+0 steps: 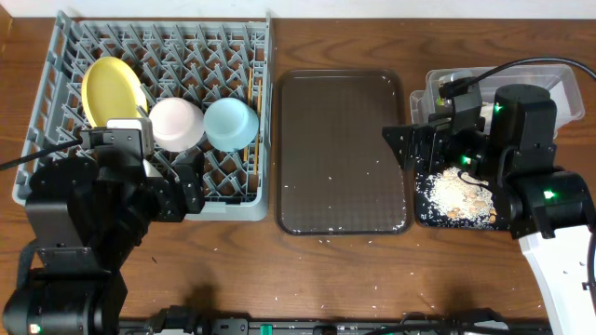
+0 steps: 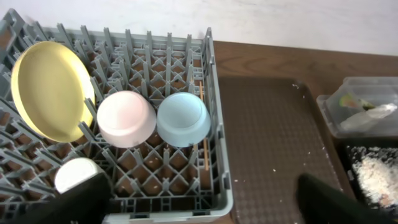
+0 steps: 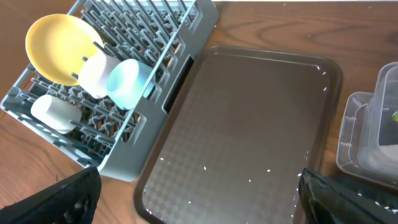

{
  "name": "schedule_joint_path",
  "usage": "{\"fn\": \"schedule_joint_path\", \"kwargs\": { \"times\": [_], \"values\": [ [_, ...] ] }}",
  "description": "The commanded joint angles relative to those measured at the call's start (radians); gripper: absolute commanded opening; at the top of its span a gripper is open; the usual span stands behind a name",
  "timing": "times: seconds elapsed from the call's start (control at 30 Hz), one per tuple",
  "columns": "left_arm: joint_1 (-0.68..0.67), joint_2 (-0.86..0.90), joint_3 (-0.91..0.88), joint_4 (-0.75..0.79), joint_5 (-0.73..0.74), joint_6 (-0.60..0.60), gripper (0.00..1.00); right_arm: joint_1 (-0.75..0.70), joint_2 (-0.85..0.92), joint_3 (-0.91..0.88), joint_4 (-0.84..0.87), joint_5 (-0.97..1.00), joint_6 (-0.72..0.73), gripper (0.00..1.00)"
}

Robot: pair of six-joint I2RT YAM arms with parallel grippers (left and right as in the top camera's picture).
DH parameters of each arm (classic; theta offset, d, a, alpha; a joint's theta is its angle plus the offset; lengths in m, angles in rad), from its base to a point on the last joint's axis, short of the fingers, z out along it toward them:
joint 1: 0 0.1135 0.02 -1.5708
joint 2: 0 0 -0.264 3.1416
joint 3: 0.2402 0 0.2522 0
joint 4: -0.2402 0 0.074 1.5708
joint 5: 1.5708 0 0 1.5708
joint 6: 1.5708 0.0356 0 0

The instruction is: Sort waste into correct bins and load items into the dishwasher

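The grey dish rack (image 1: 264,56) at the left holds the yellow plate (image 1: 112,88), white bowl (image 1: 177,123), light blue bowl (image 1: 231,123) and the chopsticks (image 2: 204,127). The white cup (image 2: 78,174) also stands in it. The glossy black tray (image 1: 419,219) at the right holds beige crumbs (image 1: 456,191). The clear tub (image 1: 570,67) behind it holds the green wrapper and white napkin (image 2: 364,112). My left gripper (image 2: 202,208) is open and empty over the rack. My right gripper (image 3: 199,199) is open and empty above the brown tray's edge.
The dark brown serving tray (image 1: 340,149) lies between the rack and the bins, with a few stray crumbs on it and on the wooden table in front. My right arm (image 1: 521,130) covers part of the tub and the black tray.
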Motion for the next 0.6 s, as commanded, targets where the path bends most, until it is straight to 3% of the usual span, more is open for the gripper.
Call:
{"fn": "schedule_joint_path", "kwargs": {
  "times": [0.0, 0.2, 0.57],
  "values": [
    [-0.001, -0.019, -0.001, 0.008, -0.05, 0.018, 0.99, -0.003, -0.003, 0.006, -0.011, 0.005, -0.014, 0.99],
    [0.014, -0.091, -0.089, 0.115, -0.148, 0.018, 0.99, -0.003, -0.003, 0.006, -0.019, 0.006, -0.014, 0.99],
    [0.028, -0.433, -0.642, 0.726, -0.15, 0.018, 1.0, -0.003, -0.003, 0.006, -0.019, 0.005, -0.014, 0.99]
  ]
}}
